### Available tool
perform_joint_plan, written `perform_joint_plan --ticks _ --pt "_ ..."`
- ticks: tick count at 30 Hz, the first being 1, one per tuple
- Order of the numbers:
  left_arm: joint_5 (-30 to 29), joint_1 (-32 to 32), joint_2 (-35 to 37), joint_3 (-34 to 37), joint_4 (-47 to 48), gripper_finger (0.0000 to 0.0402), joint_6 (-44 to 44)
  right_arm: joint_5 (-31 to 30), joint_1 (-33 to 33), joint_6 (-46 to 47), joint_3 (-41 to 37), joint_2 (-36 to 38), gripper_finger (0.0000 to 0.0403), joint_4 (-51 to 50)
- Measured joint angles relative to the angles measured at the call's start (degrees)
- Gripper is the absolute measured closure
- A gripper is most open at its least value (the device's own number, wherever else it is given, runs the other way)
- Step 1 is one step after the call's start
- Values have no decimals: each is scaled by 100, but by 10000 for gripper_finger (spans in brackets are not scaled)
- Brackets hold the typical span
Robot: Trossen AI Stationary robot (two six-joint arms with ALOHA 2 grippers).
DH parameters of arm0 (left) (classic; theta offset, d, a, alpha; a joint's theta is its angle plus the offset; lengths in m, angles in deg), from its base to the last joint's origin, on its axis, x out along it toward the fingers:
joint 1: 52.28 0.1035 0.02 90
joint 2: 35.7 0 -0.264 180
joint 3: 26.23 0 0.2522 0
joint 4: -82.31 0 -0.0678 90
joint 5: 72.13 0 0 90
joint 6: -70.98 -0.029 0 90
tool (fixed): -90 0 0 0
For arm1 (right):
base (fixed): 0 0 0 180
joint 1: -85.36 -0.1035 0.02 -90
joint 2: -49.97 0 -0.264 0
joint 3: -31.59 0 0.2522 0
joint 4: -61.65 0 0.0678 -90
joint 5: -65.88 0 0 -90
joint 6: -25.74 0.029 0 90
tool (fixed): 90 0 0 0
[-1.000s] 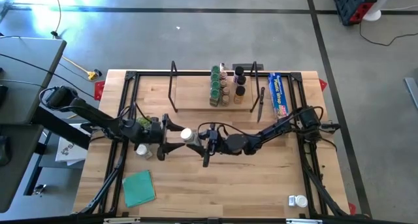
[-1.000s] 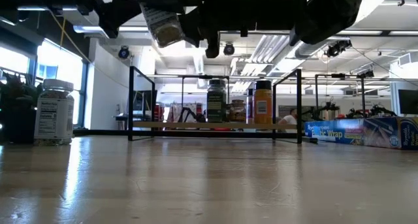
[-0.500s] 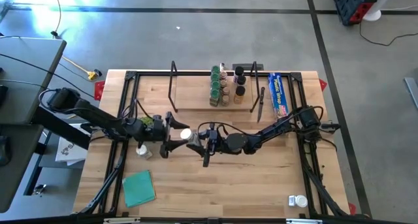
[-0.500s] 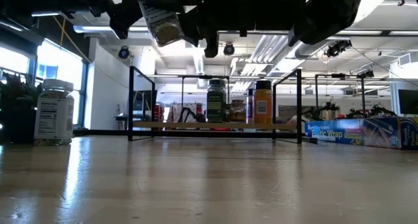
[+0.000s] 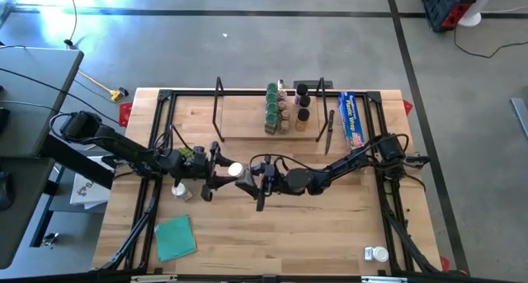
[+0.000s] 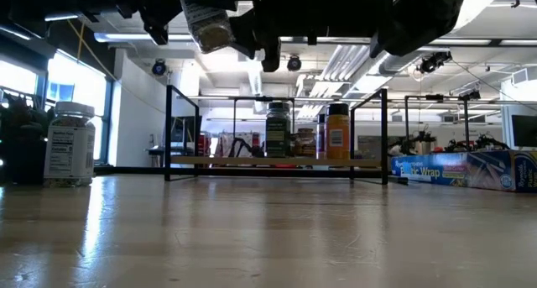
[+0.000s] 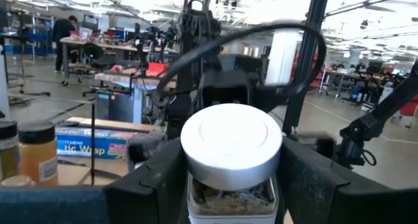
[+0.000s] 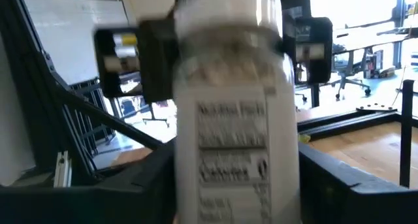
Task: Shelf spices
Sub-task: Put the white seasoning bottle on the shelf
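Two grippers meet at one white-lidded spice jar (image 5: pixel 237 172) left of centre in the high view. The jar is clamped at its lid end between the fingers of the left gripper, while the right gripper is opening around its body. The jar is held above the table (image 5: pixel 289 225). Other jars (image 5: pixel 283 108) are seen on the shelf (image 5: pixel 247 118) at upper centre, beside a blue wrap box (image 5: pixel 352 118).
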Motion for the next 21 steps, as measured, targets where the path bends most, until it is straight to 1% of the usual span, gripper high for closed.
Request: perform_joint_plan --ticks 2,4,6,8,11,13,15,18,21 --pt "26 -2 6 -116 131 209 -31 2 0 2 0 3 154 -202" --pt "41 21 63 -309 546 209 -66 3 0 22 0 53 144 -618" --pt "48 115 174 -625 1385 209 -68 -27 0 134 -4 197 140 -1347" --pt "61 253 314 -1041 2483 209 -141 -138 -2 340 -7 402 139 -2269" --pt "-34 579 389 -1701 3939 209 -563 -368 -49 680 -11 722 138 -3597" --pt "-20 920 385 -2085 4535 209 -953 -629 -143 846 -11 873 137 -4243" --pt "160 1366 377 -2368 4839 209 -1312 -894 -279 944 -13 970 137 -4595" --pt "797 2225 374 -2506 4933 209 -1657 -1436 -535 945 -13 1064 136 -4874" --pt "1479 3319 277 -2530 4856 209 -1785 -2167 -796 943 -13 1082 136 -4931"
